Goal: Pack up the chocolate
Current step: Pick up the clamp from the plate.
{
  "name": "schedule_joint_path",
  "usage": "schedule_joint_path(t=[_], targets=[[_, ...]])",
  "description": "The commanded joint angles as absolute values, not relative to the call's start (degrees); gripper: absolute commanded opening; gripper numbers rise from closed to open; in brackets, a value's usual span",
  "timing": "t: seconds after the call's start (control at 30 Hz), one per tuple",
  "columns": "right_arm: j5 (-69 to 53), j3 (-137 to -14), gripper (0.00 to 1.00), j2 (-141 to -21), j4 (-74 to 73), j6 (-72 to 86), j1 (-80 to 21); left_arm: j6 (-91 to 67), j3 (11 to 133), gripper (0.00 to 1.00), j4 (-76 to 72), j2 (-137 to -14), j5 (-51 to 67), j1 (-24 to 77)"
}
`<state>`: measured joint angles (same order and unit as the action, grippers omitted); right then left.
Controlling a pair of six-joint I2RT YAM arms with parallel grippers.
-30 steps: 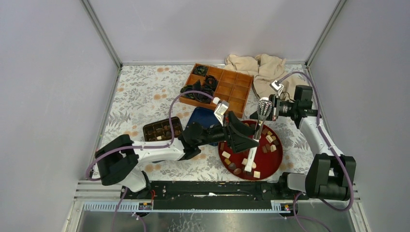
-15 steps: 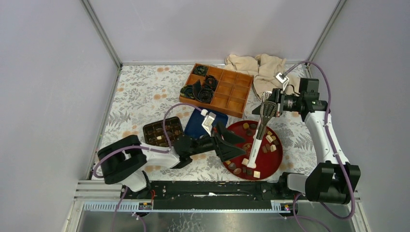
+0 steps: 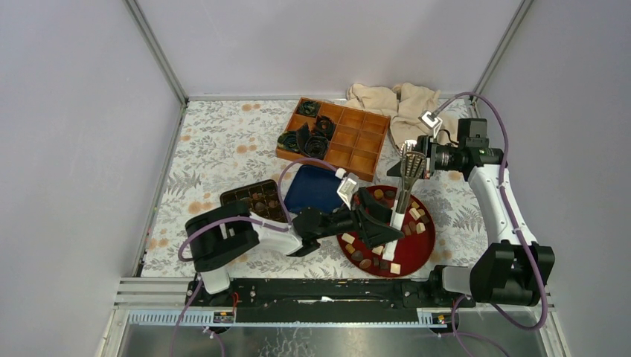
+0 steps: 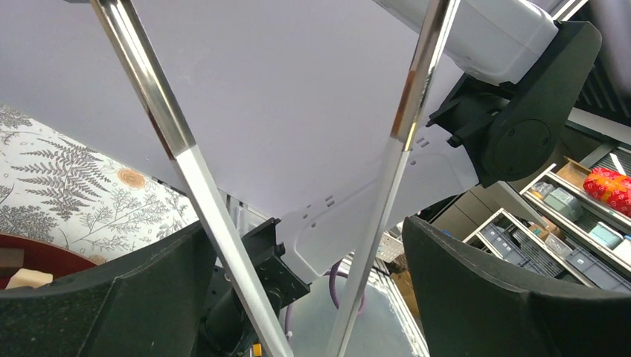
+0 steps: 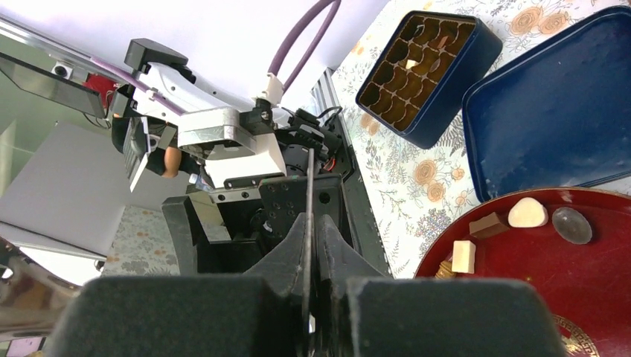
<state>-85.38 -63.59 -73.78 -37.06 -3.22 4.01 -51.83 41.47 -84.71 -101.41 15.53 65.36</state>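
Note:
Chocolates (image 3: 411, 220), dark brown, mid-brown and cream, lie scattered on a round red plate (image 3: 420, 251); a few show in the right wrist view (image 5: 527, 213). My right gripper (image 3: 414, 163) is shut on the top end of metal tongs (image 3: 396, 212), which are held in the air above the plate. In the right wrist view the fingers (image 5: 309, 245) pinch the thin metal edge. My left gripper (image 3: 377, 224) is open over the plate's left side. Both tong arms (image 4: 199, 190) pass between its fingers (image 4: 312, 282). A blue box with brown compartments (image 3: 251, 200) sits left of the plate.
The blue lid (image 3: 314, 187) lies between box and plate. A wooden divided tray (image 3: 350, 141) with black paper cups (image 3: 306, 140) stands at the back. A beige cloth (image 3: 394, 104) lies back right. Grey walls enclose the floral table.
My left gripper drew back to the left, then came forward again around the tongs over the plate. The right gripper rose slightly and the tongs stand steeper.

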Motion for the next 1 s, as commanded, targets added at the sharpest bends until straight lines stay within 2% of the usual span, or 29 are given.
schedule_joint_path(t=[0.0,0.33,0.63,0.8,0.97], targets=[[-87.64,-67.85,0.00,-73.61,-38.16,-3.69,3.47,-52.53,43.72,0.98,-91.02,-103.51,12.22,66.04],[-87.27,-67.68,0.00,-74.41,-33.14,-0.66,3.43,-53.19,45.66,0.89,-92.28,-104.05,3.79,69.10],[-88.83,-68.83,0.00,-74.70,-32.11,2.06,3.51,-51.45,47.29,0.88,-92.81,-102.65,0.25,70.57],[-90.71,-73.24,0.00,-76.99,-38.76,-2.50,3.52,-49.81,48.22,0.86,-92.90,-101.19,0.44,70.53],[-89.35,-75.45,0.00,-78.71,-44.00,-5.62,3.78,-48.39,48.25,0.76,-92.81,-99.82,0.26,70.25]])
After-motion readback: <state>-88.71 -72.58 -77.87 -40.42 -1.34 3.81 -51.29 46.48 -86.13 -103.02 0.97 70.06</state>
